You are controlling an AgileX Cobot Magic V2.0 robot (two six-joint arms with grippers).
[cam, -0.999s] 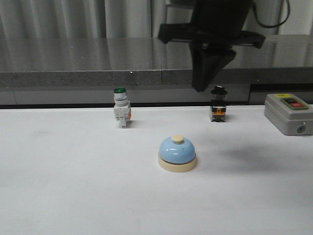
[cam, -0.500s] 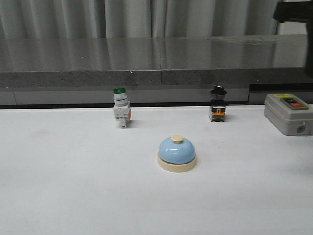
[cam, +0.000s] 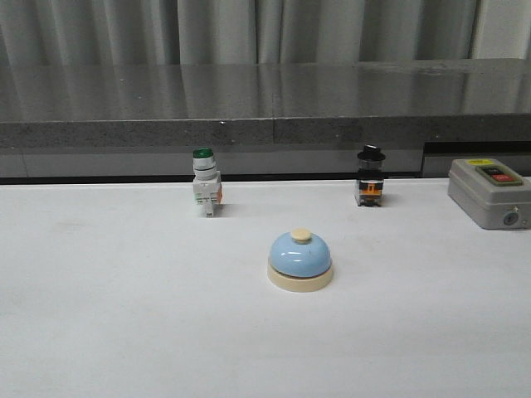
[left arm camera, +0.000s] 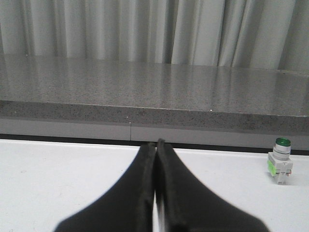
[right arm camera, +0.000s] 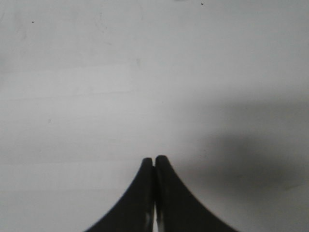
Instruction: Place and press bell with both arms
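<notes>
The bell [cam: 300, 259], light-blue dome on a cream base with a cream knob, stands upright near the middle of the white table in the front view. Neither arm shows in that view. My left gripper [left arm camera: 156, 143] is shut with nothing between its fingers, low over the table and facing the grey ledge. Over bare white table surface, my right gripper [right arm camera: 154, 158] is also shut and empty. The bell is in neither wrist view.
A green-capped white switch [cam: 205, 192] [left arm camera: 280, 161] stands behind the bell to the left, a black-capped switch [cam: 370, 177] behind it to the right. A grey box with a red button [cam: 491, 192] sits at the right edge. A grey stone ledge [cam: 249, 116] runs along the back.
The right arm, which hung above the table behind the bell a second ago, has swung off to the right and left the front view. The bell has not moved.
</notes>
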